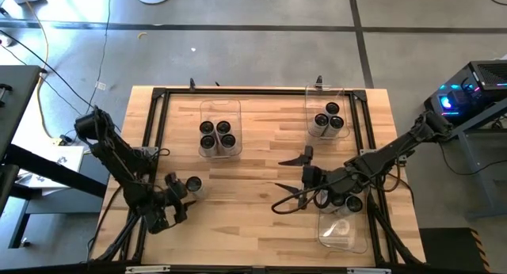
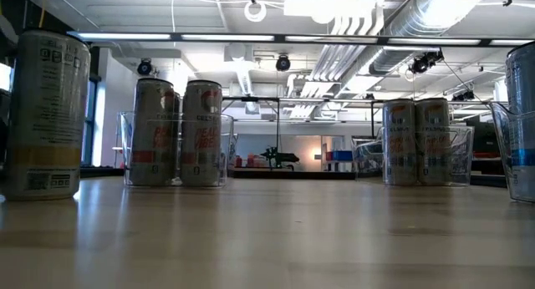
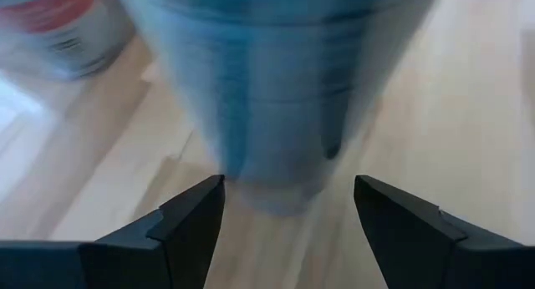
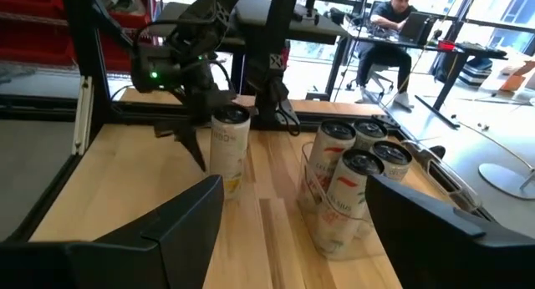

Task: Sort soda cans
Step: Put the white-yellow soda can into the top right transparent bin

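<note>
Left tool [image 1: 181, 196] at lower left of the high view, fingers spread around one soda can [image 1: 192, 184] standing on the counter [image 1: 261, 159], not clenched. Right tool [image 1: 295, 179] lower right of centre, spread wide, grasping nothing. Four cans [image 1: 219, 135] in the centre bin [image 1: 219, 153], three [image 1: 328, 120] upper right.

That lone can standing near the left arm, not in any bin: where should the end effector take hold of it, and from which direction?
Probably around the middle of its side wall, coming in level from the left arm's side. The lone can stands upright on the table with open wood around it, and its round, straight sides suit two opposing fingers. The left end effector is already open right beside it.
</note>
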Action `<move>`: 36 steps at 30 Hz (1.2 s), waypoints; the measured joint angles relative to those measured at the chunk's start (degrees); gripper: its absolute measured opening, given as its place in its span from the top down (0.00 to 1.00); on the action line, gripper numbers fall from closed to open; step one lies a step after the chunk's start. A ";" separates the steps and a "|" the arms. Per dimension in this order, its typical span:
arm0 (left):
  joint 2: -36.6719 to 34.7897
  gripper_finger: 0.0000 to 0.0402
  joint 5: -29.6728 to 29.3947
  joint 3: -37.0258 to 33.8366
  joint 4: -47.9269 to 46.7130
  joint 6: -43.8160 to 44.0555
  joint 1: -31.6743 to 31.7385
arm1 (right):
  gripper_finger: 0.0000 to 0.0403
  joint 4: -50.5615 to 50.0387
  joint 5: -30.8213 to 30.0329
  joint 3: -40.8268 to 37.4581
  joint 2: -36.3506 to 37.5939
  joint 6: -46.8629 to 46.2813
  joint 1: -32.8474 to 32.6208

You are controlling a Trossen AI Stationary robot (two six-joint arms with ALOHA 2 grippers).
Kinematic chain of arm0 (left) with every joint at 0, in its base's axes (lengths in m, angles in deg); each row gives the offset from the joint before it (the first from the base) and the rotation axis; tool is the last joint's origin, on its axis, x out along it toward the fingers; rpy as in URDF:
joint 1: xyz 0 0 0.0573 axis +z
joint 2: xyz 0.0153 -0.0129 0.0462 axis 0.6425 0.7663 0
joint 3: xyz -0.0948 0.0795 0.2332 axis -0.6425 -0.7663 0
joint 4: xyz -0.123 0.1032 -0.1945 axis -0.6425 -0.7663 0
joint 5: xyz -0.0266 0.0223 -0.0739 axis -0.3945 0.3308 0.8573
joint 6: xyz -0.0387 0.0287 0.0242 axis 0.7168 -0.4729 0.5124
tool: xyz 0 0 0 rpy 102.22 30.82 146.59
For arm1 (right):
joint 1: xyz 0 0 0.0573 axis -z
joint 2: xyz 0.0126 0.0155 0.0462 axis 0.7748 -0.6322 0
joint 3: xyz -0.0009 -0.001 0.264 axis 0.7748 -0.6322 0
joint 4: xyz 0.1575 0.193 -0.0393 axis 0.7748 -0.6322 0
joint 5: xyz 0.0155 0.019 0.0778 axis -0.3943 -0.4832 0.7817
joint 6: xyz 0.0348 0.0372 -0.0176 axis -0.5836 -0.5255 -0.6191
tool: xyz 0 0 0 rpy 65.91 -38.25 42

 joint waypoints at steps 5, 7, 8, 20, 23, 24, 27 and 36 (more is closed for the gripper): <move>3.16 0.36 -1.12 0.03 14.40 -8.43 3.43 | 0.28 -0.38 0.00 0.00 0.00 -0.59 0.00; 4.68 0.36 -0.55 0.02 21.24 -12.00 4.79 | 0.28 -0.52 0.00 0.00 0.00 -1.14 0.00; 5.33 0.36 0.28 0.03 24.72 -13.94 5.35 | 0.28 -0.77 0.00 0.00 0.00 -1.67 0.00; 7.02 0.36 9.86 0.11 26.00 -18.20 6.98 | 0.28 -4.12 0.36 0.00 -4.34 -3.54 0.00; 7.08 0.36 8.95 0.05 18.99 -12.20 7.01 | 0.28 -4.05 1.45 0.00 -6.27 -2.20 0.24; 7.10 0.36 7.91 0.11 18.14 -11.91 7.16 | 0.28 -3.88 1.90 -0.02 -6.72 -2.14 0.30; 7.17 0.36 3.44 -0.03 19.54 -15.33 8.24 | 0.28 -3.23 3.46 -0.02 -7.56 -2.31 1.29; 7.21 0.36 9.10 0.01 40.21 -32.92 16.35 | 0.28 -2.39 10.03 -0.02 -8.33 -5.50 4.40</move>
